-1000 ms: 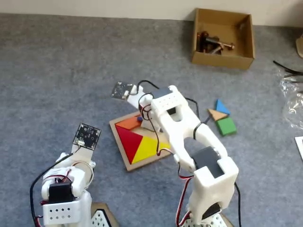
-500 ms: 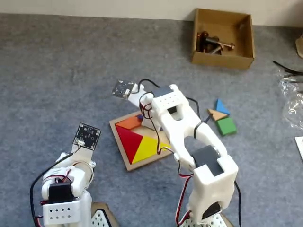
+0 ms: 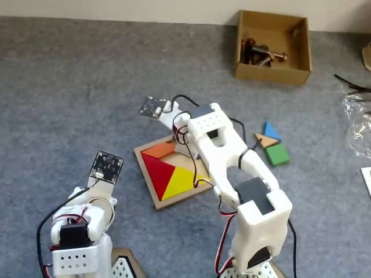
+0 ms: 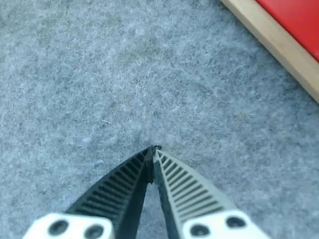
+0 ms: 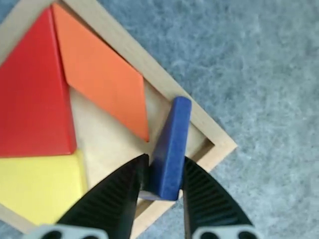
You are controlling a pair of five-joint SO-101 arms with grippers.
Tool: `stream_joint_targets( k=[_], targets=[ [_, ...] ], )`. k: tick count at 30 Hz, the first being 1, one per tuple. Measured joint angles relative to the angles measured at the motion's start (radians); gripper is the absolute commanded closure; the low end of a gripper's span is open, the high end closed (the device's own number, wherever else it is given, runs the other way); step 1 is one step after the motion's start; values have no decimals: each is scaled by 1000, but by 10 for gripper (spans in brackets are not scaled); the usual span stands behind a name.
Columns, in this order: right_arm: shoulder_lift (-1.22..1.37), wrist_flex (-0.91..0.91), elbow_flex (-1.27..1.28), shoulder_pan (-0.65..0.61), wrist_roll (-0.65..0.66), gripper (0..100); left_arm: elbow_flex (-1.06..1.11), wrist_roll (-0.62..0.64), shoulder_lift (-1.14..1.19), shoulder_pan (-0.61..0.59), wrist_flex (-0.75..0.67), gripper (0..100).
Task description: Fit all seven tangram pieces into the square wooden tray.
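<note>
The square wooden tray lies mid-table and holds a red triangle, a yellow triangle and an orange parallelogram. In the right wrist view my right gripper is opening around a blue piece. The piece stands on edge over the bare corner of the tray, beside the orange parallelogram. My left gripper is shut on nothing, low over the carpet just off the tray's edge. A blue triangle, a tan triangle and a green square lie loose to the tray's right.
A cardboard box with metal parts stands at the back right. Clear plastic and cables lie along the right edge. The right arm stretches over the tray's right half. Grey carpet covers the whole table.
The right arm has shifted slightly toward the far side with the blue piece, which its wrist now hides in the high view. The left arm has not moved.
</note>
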Motion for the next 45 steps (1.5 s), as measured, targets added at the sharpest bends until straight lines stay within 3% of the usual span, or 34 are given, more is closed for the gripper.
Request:
stream_joint_targets(
  k=[15,41,45],
  targets=[
    [2,133,-164,0,0,910,0,0,0,0,0,986],
    [2,135,-164,0,29,915,0,0,0,0,0,986],
    [2,135,-164,0,44,955,0,0,0,0,0,986]
  ],
)
